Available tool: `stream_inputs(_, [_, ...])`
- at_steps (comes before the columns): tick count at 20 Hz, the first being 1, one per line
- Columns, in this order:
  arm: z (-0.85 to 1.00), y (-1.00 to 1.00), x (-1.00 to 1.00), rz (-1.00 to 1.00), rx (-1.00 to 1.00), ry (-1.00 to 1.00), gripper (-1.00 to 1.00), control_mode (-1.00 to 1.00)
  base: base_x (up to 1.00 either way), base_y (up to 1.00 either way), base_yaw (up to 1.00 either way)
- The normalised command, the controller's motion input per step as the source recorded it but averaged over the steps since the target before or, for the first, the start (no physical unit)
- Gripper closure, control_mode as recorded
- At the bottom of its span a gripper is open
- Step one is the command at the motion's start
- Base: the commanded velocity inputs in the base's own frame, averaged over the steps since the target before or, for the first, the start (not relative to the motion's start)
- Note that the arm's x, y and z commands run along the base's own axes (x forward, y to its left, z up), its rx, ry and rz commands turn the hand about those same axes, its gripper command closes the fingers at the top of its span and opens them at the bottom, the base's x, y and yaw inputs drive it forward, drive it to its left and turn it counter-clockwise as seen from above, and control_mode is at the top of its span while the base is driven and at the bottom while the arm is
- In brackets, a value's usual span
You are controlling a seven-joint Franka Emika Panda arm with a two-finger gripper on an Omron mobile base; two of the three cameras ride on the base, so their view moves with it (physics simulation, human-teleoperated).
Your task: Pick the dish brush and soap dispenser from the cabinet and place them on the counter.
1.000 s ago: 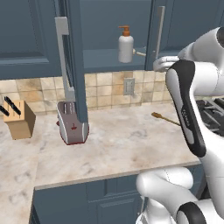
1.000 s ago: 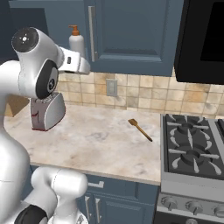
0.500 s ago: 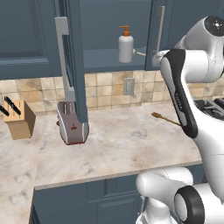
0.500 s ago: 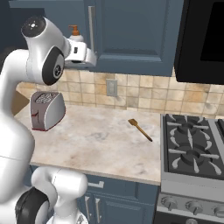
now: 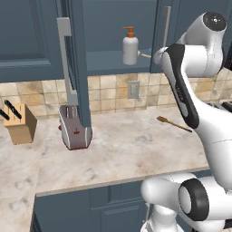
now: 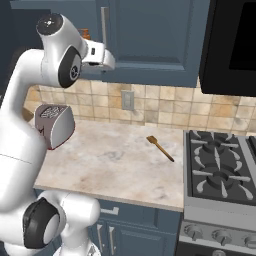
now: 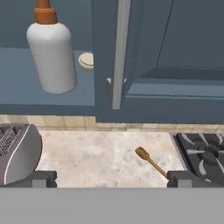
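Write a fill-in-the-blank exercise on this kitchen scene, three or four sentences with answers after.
1. The soap dispenser stands on the shelf inside the ____.
2. Its pump top is coloured ____.
3. The round whitish head of the dish brush lies on that shelf, to the ____ of the dispenser in the hand view.
4. The hand has its fingers ____, holding nothing, while the orange-brown utensil lies on the counter between the toaster and the stove.

Missing words: cabinet; orange; right; open

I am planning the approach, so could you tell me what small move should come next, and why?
Probably ease the open gripper up and left toward the brush, whose round head shows beside the soap dispenser on the cabinet shelf. Nothing is held yet.
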Motion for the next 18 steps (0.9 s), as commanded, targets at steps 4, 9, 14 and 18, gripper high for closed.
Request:
stream_inputs(4, [0.01,-0.05,0.4,0.0,0.0,0.0,-1.0,-1.0,0.0,0.0,0.0])
stream_inputs(9, [0.0,-0.02,0.42,0.0,0.0,0.0,-1.0,-1.0,0.0,0.0,0.0])
stream_inputs(14, [0.0,0.0,0.48,-0.01,0.0,0.0,-1.0,-1.0,0.0,0.0,0.0])
stream_inputs(18, [0.0,-0.01,0.55,-0.02,0.0,0.0,-1.0,-1.0,0.0,0.0,0.0])
